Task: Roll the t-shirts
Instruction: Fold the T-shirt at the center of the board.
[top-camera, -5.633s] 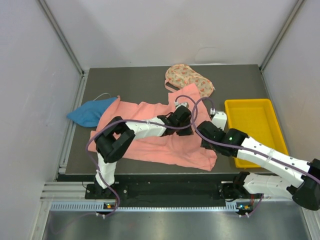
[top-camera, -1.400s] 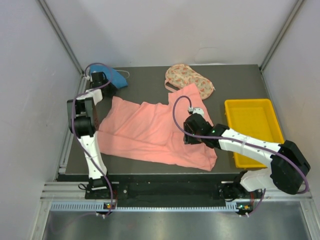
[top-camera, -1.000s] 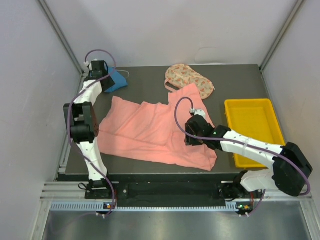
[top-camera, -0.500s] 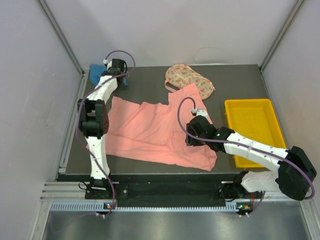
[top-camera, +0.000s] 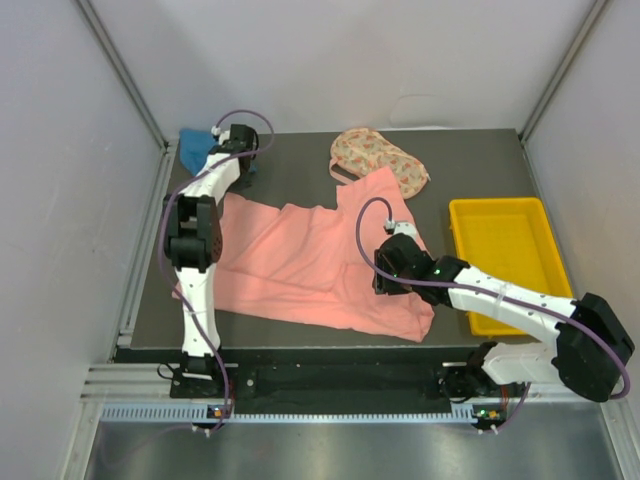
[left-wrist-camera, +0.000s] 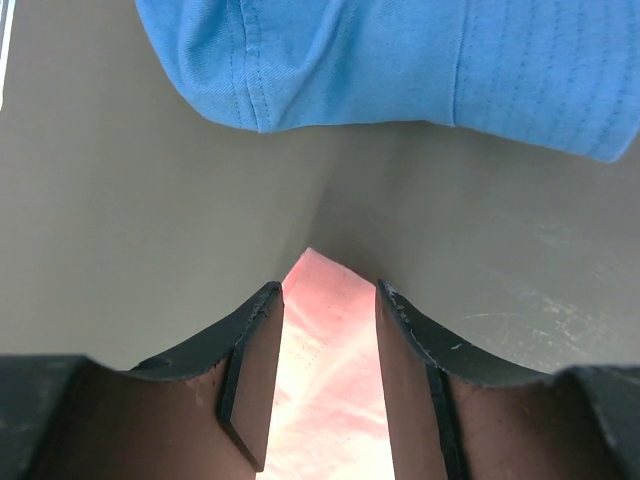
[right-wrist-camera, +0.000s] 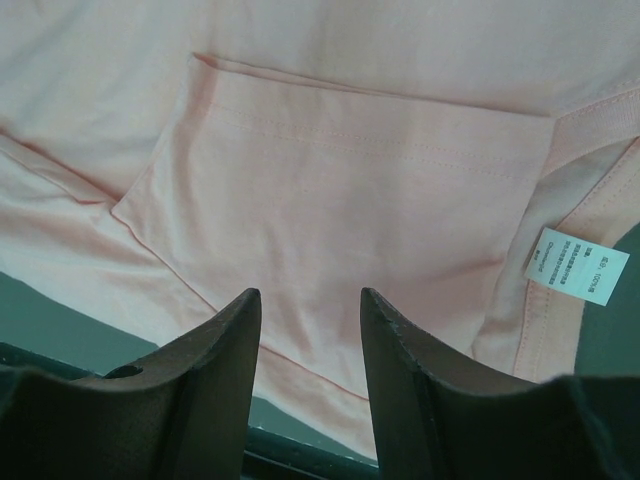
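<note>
A salmon-pink t-shirt (top-camera: 300, 262) lies spread flat in the middle of the table. A blue t-shirt (top-camera: 195, 146) is bunched in the far left corner. A floral t-shirt (top-camera: 382, 160) lies crumpled at the back. My left gripper (top-camera: 243, 160) is just right of the blue t-shirt (left-wrist-camera: 400, 60). It hangs open (left-wrist-camera: 328, 290) above a corner of the pink t-shirt (left-wrist-camera: 330, 360) and holds nothing. My right gripper (top-camera: 386, 284) hovers open (right-wrist-camera: 310, 295) over the pink t-shirt's sleeve (right-wrist-camera: 330, 190), near its white label (right-wrist-camera: 575, 262).
A yellow tray (top-camera: 512, 262) stands on the right of the dark table (top-camera: 290, 165). Grey walls close in the left, right and back sides. Both arm bases sit at the near edge.
The blue t-shirt has gone from beside the pink one to the far left corner. My left gripper has let it go and swung right, opening wider. The right gripper shifted slightly left.
</note>
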